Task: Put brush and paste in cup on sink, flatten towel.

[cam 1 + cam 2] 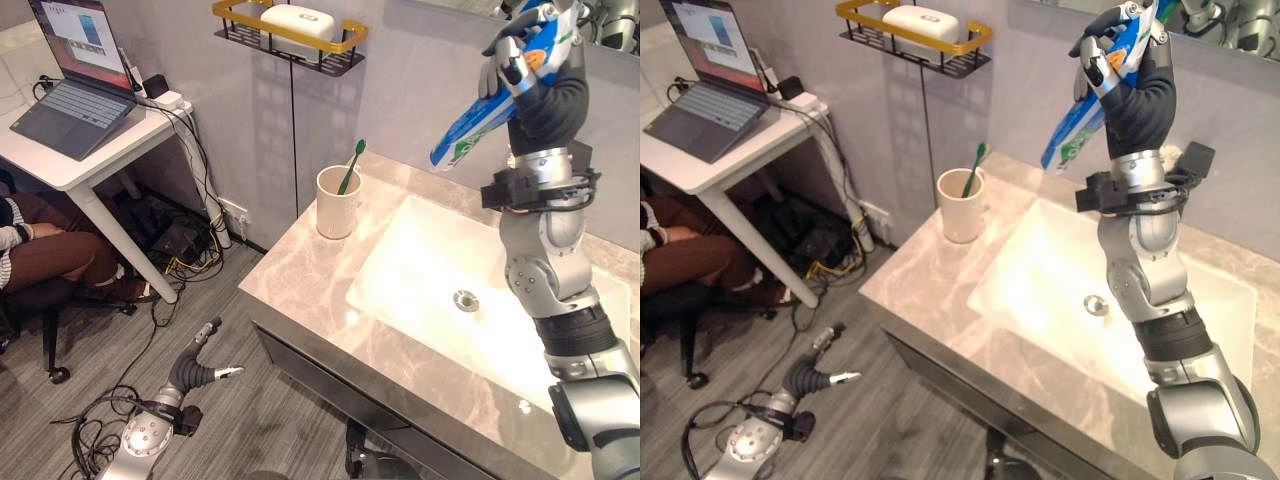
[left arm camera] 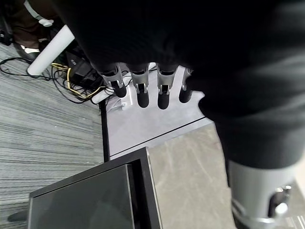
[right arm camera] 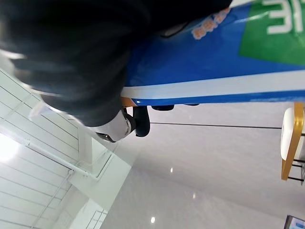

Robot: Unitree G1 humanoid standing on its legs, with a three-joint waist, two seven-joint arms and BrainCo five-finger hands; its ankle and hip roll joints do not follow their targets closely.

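While the right hand (image 1: 528,50) is up high over the sink (image 1: 420,250), it grips the paste (image 1: 500,95), a blue and white tube that slants down toward the cup (image 1: 337,202). That white cup stands on the tabletop (image 1: 300,280) just beside the sink, and the green brush (image 1: 350,166) already stands in it. So the brush part looks done. For the paste, I think the hand must bring the tube across to the cup and drop it in. I cannot spot the towel, so flattening it looks like it is left to do. Out in front of the counter, the left hand (image 1: 200,372) is held with its fingers (image 2: 140,93) loose and straight, holding nothing. A shelf (image 1: 290,35) hangs on the wall above the cup
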